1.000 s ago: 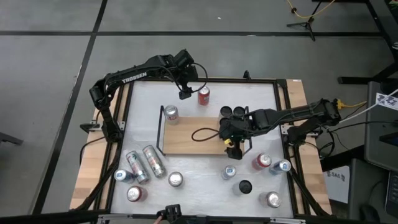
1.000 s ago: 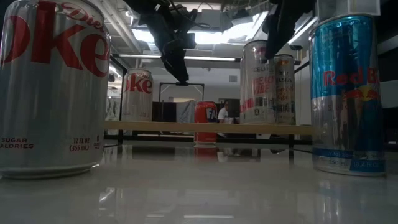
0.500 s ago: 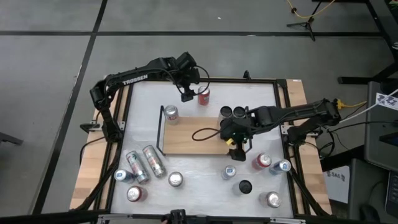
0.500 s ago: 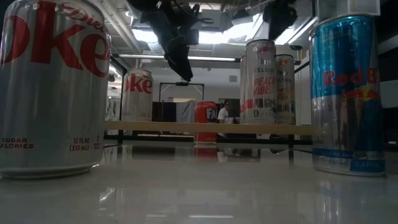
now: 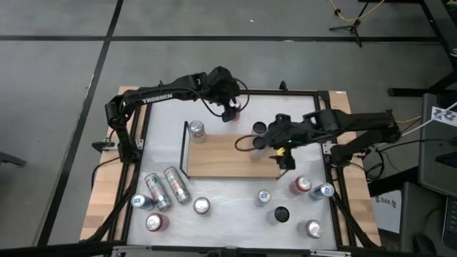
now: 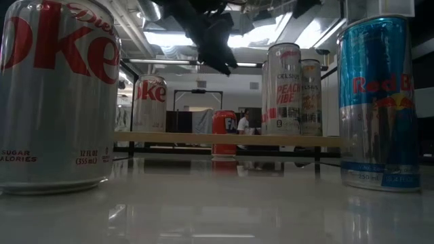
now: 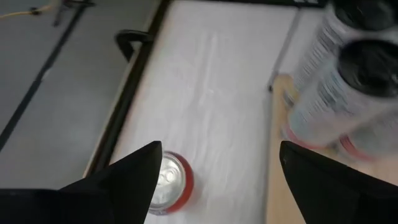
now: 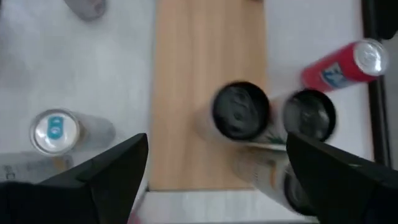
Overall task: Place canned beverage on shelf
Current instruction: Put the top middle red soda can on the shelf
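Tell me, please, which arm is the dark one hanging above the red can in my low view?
Observer: That is the left arm. Seen from above, the left gripper hovers right by the red can, which stands on the white table just beyond the shelf.
Operator: Thank you. Are its jaws open?
Observer: Yes. Its wrist view shows them spread with nothing held, and the can's top sits beside one finger.
Operator: And where is the right gripper?
Observer: The right gripper is open and empty above the shelf's right end, over the three black-topped cans standing there.
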### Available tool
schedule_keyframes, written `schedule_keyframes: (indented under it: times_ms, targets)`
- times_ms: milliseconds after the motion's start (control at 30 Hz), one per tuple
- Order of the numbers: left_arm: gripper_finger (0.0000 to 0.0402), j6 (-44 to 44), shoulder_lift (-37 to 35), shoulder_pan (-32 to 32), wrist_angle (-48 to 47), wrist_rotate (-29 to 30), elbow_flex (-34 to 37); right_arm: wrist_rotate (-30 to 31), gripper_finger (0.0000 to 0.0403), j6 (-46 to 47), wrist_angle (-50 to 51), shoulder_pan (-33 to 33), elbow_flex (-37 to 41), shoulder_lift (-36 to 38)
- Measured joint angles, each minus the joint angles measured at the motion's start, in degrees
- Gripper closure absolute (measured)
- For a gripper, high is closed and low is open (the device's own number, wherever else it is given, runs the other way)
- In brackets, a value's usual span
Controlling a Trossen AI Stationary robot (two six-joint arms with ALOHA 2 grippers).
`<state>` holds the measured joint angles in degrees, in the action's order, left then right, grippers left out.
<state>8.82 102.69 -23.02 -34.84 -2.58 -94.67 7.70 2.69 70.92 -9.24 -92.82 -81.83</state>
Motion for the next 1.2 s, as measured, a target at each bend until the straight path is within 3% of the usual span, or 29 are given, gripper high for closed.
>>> schedule_keyframes:
  times_ms: [167,600,867,1200]
  targets:
    - [0.0082,-5.4,0.1,-0.2,2.5,3.7,0.0,0.1,0.0024,-1.0,-1.5,3.3,4.0,4.9]
    - [0.0082,-10.2,4.8,-4.5,5.4,3.9,0.0,0.2,0.0024,-3.1,-10.9,10.9,15.4,18.8]
    - [0.0082,-10.2,5.2,-5.2,5.8,10.6,0.0,0.3,0.0024,-3.2,-11.3,12.8,15.6,20.6]
    - [0.0082,-8.9,5.2,-5.2,5.8,9.3,0.0,0.4,0.0024,-3.2,-11.3,12.7,15.7,20.1]
